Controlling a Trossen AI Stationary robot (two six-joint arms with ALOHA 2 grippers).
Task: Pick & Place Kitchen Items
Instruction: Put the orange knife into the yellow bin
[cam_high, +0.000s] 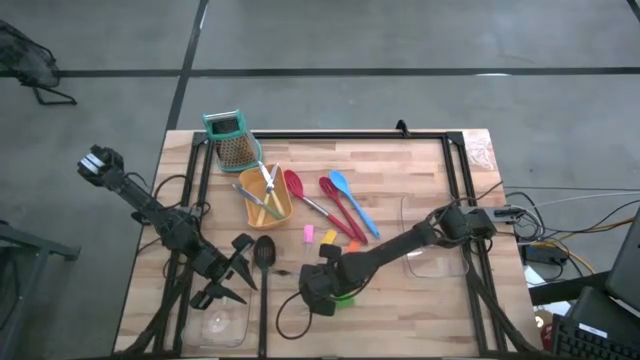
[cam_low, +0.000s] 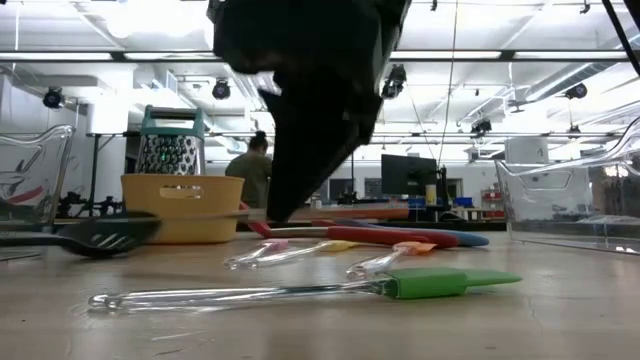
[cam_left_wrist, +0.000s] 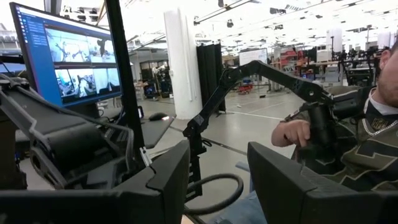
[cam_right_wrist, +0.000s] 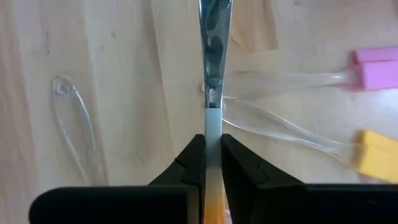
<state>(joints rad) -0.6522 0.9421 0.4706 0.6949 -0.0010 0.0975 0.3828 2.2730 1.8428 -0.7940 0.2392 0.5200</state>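
My right gripper (cam_high: 322, 285) points down near the table's front middle, shut on a thin metal-bladed tool (cam_right_wrist: 214, 56) seen edge-on. A green-tipped clear-handled tool (cam_low: 440, 282) lies flat beside it. Pink-tipped (cam_right_wrist: 373, 68), yellow-tipped (cam_right_wrist: 379, 152) and orange-tipped (cam_low: 415, 248) tools lie a little farther back. Two red spoons (cam_high: 335, 205), a blue spoon (cam_high: 352, 205) and a black slotted spoon (cam_high: 264, 250) lie on the table. My left gripper (cam_high: 238, 270) is open and empty at the front left, beside the slotted spoon. My right gripper pinches the tool's white part (cam_right_wrist: 213, 127), just below the metal blade, between its two fingers. The fingers come from above. The blade (cam_right_wrist: 214, 43) sticks out past the fingertips over the table, and an orange part (cam_right_wrist: 213, 211) runs back between the fingers. Whether it is lifted clear does not show.
A yellow tray (cam_high: 268, 205) with small tools and a teal-topped grater (cam_high: 232, 140) stand at the back left. One clear tray (cam_high: 435, 262) sits at the right under my right arm, another (cam_high: 222, 325) at the front left. A person (cam_left_wrist: 348, 137) sits beyond the table.
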